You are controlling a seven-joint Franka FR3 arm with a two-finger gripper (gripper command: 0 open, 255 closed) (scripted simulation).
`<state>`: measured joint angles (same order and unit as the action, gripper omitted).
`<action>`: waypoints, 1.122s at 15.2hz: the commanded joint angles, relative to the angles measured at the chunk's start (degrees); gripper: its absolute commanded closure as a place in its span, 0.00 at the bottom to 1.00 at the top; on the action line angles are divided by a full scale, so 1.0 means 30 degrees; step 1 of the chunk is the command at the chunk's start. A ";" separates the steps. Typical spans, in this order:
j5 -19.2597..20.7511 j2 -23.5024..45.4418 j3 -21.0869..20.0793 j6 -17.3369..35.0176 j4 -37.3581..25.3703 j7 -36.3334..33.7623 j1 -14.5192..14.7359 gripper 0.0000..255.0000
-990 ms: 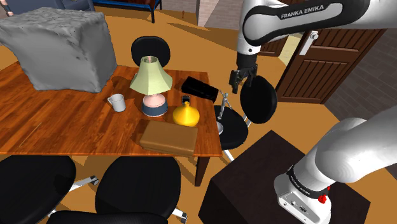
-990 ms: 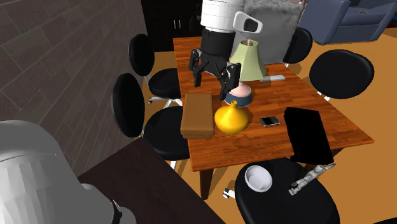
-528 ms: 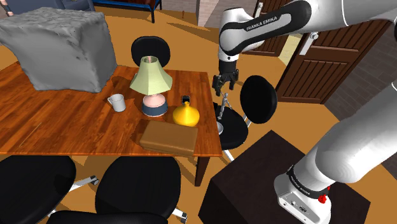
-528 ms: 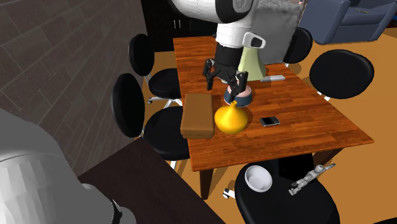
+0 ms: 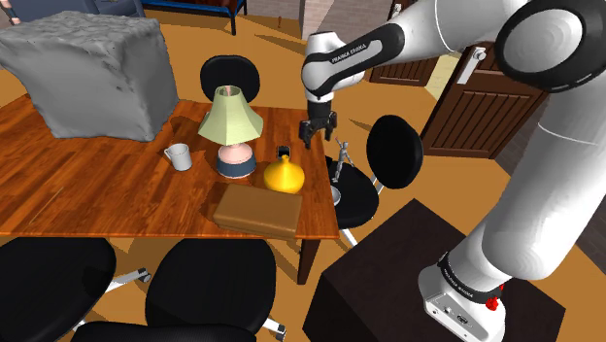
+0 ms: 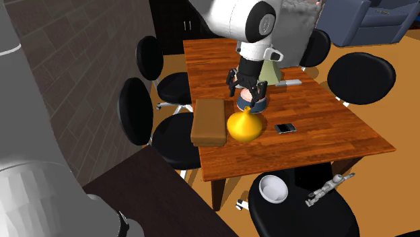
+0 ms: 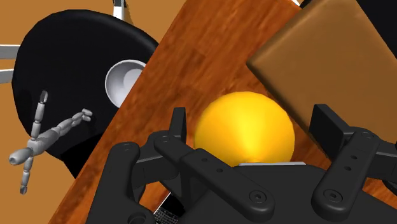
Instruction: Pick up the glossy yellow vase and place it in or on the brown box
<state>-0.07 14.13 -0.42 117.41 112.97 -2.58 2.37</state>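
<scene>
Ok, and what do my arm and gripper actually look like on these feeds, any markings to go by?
The arm is glossy white, built of rounded tube-like links with dark joint bands. One band carries white FRANKA EMIKA lettering. Low down by the stand there is a small red part. The gripper is all black, with two blocky fingers and round screw heads on its body.

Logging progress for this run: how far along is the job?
Nothing looks done yet: the vase stands on the table beside the box, untouched. In hand: the gripper hovers over the vase, fingers open and apart from it. Left: descend, grasp, lift, set it on the box.
</scene>
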 commanded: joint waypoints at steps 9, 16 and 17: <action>-0.0041 0.7639 -0.0207 -0.0326 -0.7992 -0.0530 0.0422 0.00; -0.0032 1.1802 -0.0245 -0.1184 -1.3025 -0.0701 0.0620 0.00; -0.0032 1.1884 -0.0245 -0.0978 -1.2900 -0.0701 0.0622 0.00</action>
<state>-0.16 49.25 -1.15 114.02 74.36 -4.66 4.20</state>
